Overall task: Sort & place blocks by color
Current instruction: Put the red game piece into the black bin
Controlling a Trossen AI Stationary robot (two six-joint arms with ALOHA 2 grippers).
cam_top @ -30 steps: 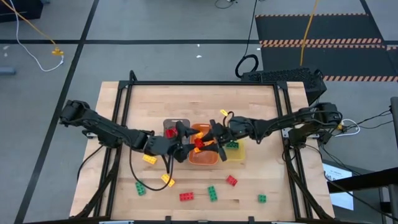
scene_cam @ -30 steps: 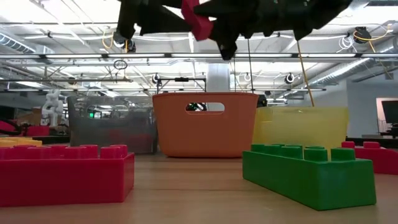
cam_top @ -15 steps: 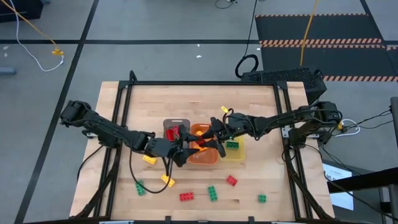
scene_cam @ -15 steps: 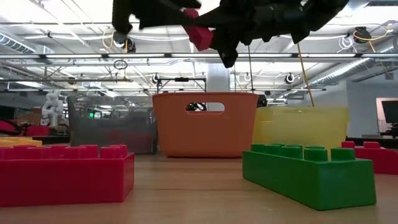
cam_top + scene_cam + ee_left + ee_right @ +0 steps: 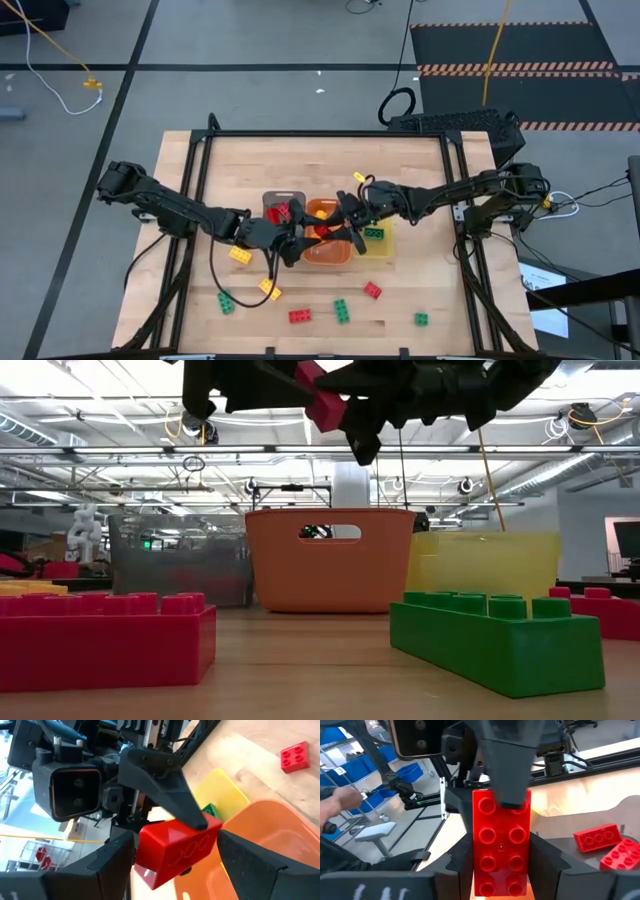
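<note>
1. I see the red block [image 5: 314, 231] in the air over the orange tray [image 5: 326, 257], near the table's [image 5: 420, 160] centre
2. The right gripper [image 5: 335, 228] comes in from 3 o'clock, clamped on the block's long sides
3. The left gripper [image 5: 300, 238] comes in from 9 o'clock, its fingers [image 5: 112, 865] part open around the same block
4. The grey tray [image 5: 285, 196] sits at 9 o'clock of the orange one with red blocks [image 5: 277, 212] inside; the yellow tray [image 5: 381, 252] at 3 o'clock holds a green block [image 5: 373, 233]
5. Both arms cross above the trays and hide much of them
6. Loose blocks [image 5: 341, 310] lie scattered toward 6 o'clock, clear of both arms
</note>
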